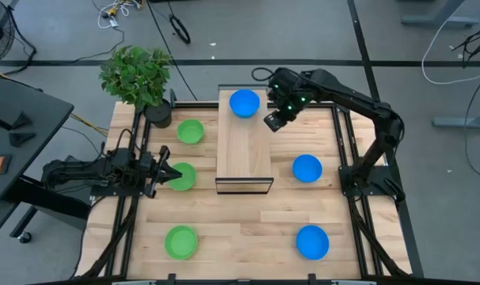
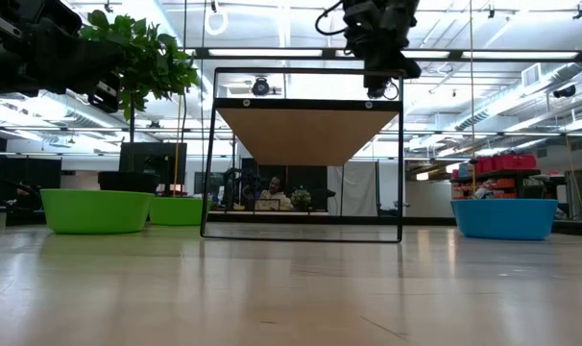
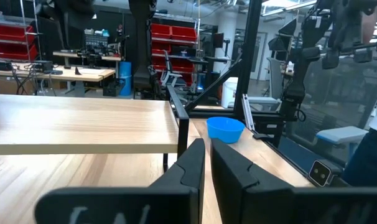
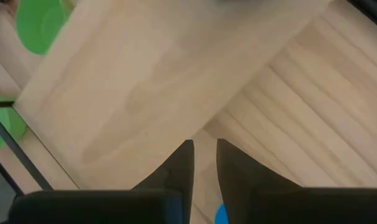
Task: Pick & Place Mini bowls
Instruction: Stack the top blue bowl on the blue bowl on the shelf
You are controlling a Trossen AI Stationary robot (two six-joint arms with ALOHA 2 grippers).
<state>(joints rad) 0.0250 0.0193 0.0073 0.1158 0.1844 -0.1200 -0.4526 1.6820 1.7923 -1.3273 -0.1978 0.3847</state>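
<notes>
Six mini bowls are out on the table, seen from above with the raised wooden shelf (image 1: 244,142) at the centre of the clock. One blue bowl (image 1: 244,103) sits up on the shelf's top at its twelve o'clock end. The right gripper (image 1: 274,121) hangs above the shelf's edge at about one o'clock, just beside that bowl; its fingers (image 4: 238,171) stand close together with a narrow gap, holding nothing. Two more blue bowls lie on the table: one (image 1: 306,168) at about three to four o'clock, another (image 1: 312,241) out at five. Over on the green side, one bowl (image 1: 190,131) rests at nine o'clock near the potted plant (image 1: 139,77), one (image 1: 180,241) lies at seven, and the third (image 1: 183,176) sits at eight. The left gripper (image 1: 167,174) points at this bowl's rim, fingers (image 3: 190,165) nearly closed with only a slim slit between them, empty. From table height, the green bowls (image 2: 97,210) and a blue one (image 2: 504,218) all stand upright.
</notes>
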